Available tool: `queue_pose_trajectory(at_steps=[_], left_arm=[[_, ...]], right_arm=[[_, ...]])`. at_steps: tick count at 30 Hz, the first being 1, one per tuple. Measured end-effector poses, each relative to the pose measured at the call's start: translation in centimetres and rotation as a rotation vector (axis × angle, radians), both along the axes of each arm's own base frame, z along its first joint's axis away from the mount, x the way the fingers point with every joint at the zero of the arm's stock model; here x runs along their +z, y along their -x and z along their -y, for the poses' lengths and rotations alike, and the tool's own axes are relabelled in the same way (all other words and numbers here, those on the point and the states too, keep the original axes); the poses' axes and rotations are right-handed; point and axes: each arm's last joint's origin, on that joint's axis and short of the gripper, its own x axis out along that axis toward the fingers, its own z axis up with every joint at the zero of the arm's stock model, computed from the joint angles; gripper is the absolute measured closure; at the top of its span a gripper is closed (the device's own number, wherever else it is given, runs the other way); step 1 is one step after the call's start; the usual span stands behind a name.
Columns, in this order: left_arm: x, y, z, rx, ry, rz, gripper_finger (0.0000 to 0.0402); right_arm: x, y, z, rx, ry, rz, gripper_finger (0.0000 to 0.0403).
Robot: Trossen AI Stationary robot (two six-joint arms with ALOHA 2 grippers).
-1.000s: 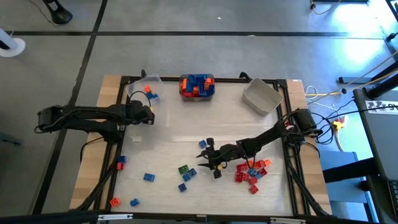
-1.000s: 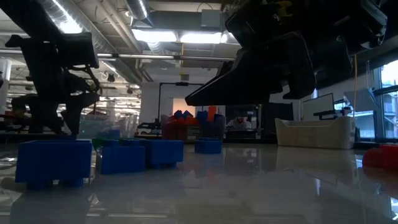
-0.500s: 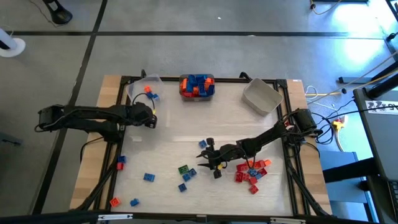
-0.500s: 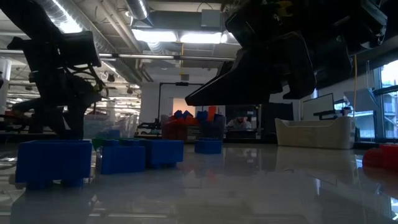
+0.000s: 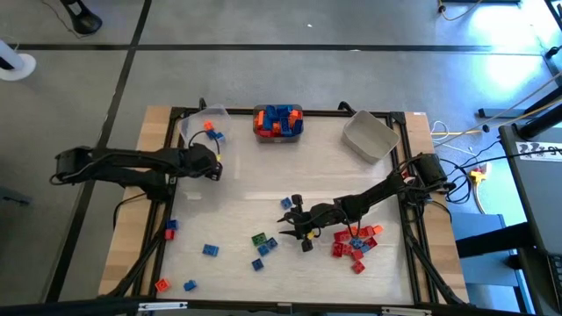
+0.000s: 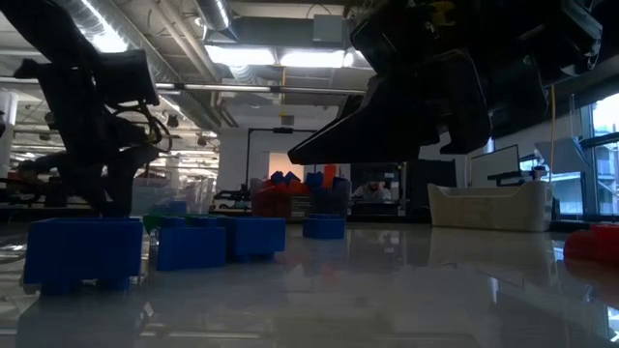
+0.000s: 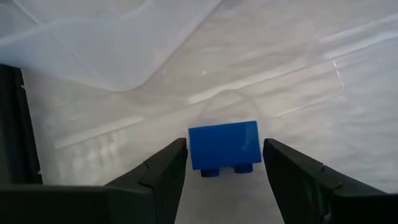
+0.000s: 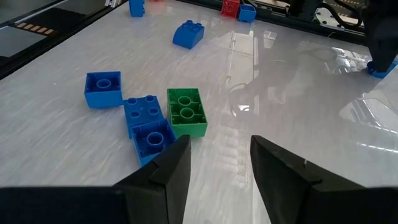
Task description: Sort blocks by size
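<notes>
A blue block (image 7: pixel 224 149) lies between the fingers of my open left gripper (image 7: pixel 225 138), studs toward the arm, with a thin gap on each side. This gripper (image 5: pixel 215 164) points steeply down just in front of the clear bin (image 5: pixel 204 125). My right gripper (image 5: pixel 294 224) stands open and low over the table's middle, nothing between its fingers (image 8: pixel 221 152). Just ahead of it lie a green block (image 8: pixel 185 112) and three blue blocks (image 8: pixel 143 115). A pile of red and orange blocks (image 5: pixel 354 244) lies beside the right arm.
A bin (image 5: pixel 278 123) full of blue and orange blocks stands at the far middle, a grey bin (image 5: pixel 369 136) at the far right. The clear bin holds an orange and a blue block. Loose blue and red blocks (image 5: pixel 209 250) lie near the front left. A black frame (image 5: pixel 176 114) rims the table.
My left gripper has rolled a little about the line it points along and stayed in place by the clear bin. The right arm has kept still.
</notes>
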Motion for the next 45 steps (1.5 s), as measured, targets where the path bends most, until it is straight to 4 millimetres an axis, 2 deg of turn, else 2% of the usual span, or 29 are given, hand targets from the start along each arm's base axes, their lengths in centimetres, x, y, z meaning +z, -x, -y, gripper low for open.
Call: queue_pose_trajectory(at_steps=[4,12,20,25,30,36,40,45], left_arm=[[-0.3,-0.1,0.0,-0.015,0.0,-0.028,0.0213],[-0.3,-0.2,-0.1,-0.031,-0.01,-0.031,0.0278],[0.0,-0.4,0.0,-0.064,0.016,0.0,0.0267],[1.8,-1.2,0.0,-0.106,0.009,0.072,0.0278],[4.9,-2.3,-0.1,-0.146,-0.047,0.176,0.0272],[7.8,-2.9,-0.8,-0.163,-0.138,0.222,0.0271],[8.9,-2.8,-1.8,-0.138,-0.201,0.207,0.0271],[9.0,-2.0,-3.5,-0.076,-0.254,0.138,0.0269]], right_arm=[[0.0,0.0,0.0,-0.001,0.0,0.0,0.0237],[0.0,0.0,0.0,0.0,0.0,0.0,0.0237],[0.0,0.0,0.0,-0.001,0.001,0.0,0.0237],[0.0,0.0,0.0,0.0,0.003,0.0,0.0237],[0.0,0.0,0.0,0.001,0.003,0.0,0.0237],[0.0,0.0,0.0,0.0,0.003,0.001,0.0237],[0.0,0.0,0.0,0.0,0.003,0.0,0.0237],[0.0,0.0,0.0,0.001,0.003,0.001,0.0237]])
